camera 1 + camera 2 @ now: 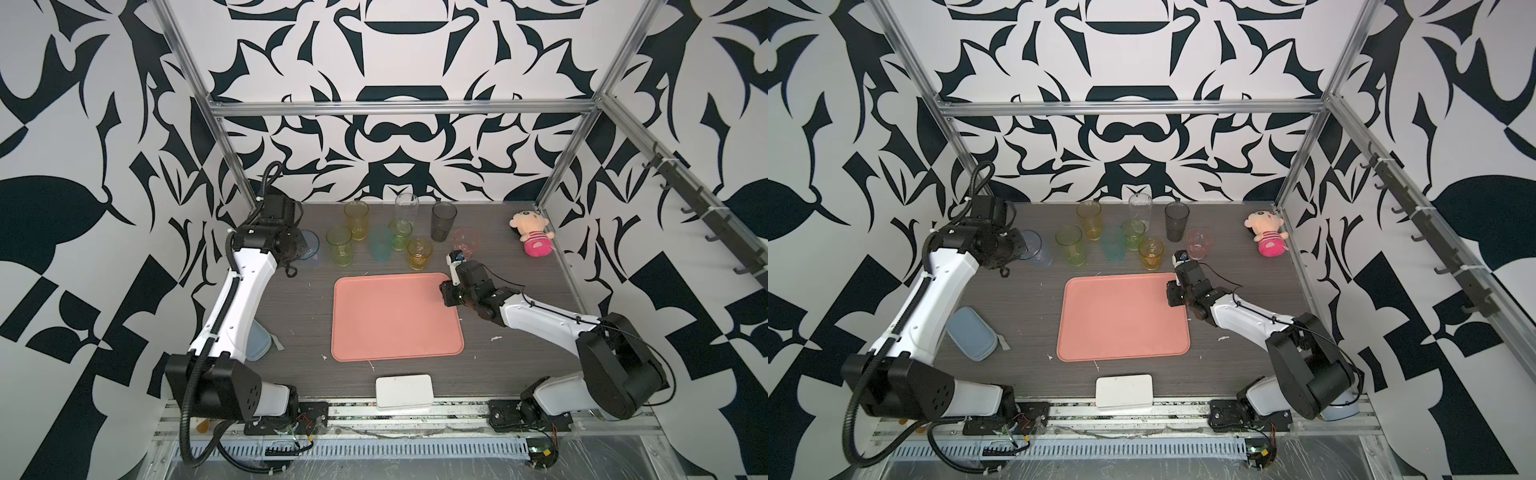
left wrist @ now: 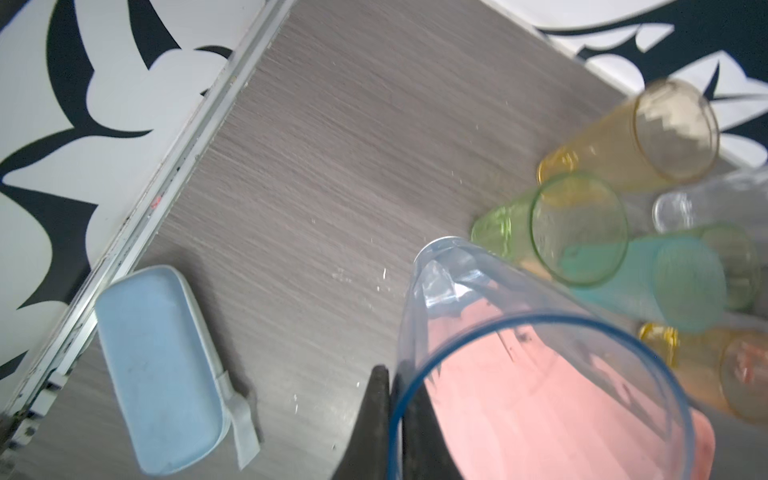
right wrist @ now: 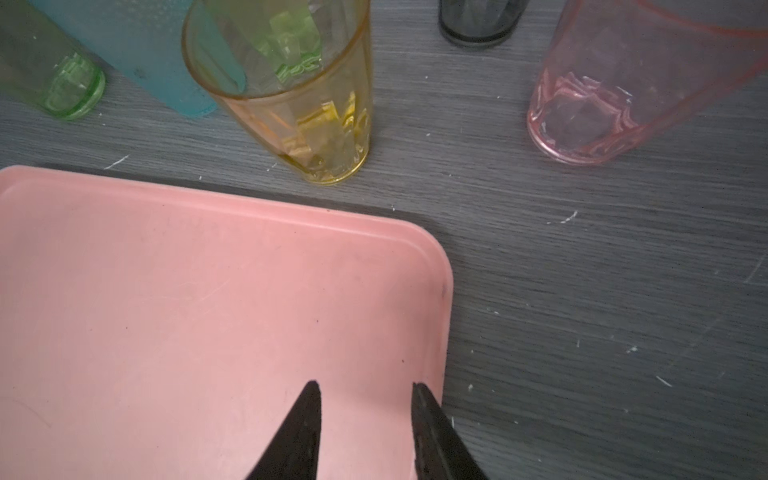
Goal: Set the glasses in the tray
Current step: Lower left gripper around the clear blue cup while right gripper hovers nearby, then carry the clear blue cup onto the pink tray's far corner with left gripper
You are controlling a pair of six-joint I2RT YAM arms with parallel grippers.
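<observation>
Pinched the blue glass (image 2: 478, 307) by its rim with the left tool (image 2: 392, 376), closed on the wall, near the far left corner of the tabletop (image 1: 307, 316). Had already lifted it off the tabletop. Held the right tool (image 3: 365, 388) part open and empty above the far right corner of the tray (image 1: 395, 320). Found the tray bare at mid-tabletop, with the other eight glasses (image 1: 400, 237) upright between it and the far edge.

Judged the step as the first pick, nothing placed. Needed next: a carry to the tray, clear of the green glass (image 2: 577, 232) just beside, an upright set-down, then release.

Saw the rim pinch, one finger inside and one outside, only from the left wrist; lost it behind the arm in both top views. Saw the toy (image 1: 534, 237) at the far right corner and the box (image 1: 404, 390) at the near edge only in the top views.
</observation>
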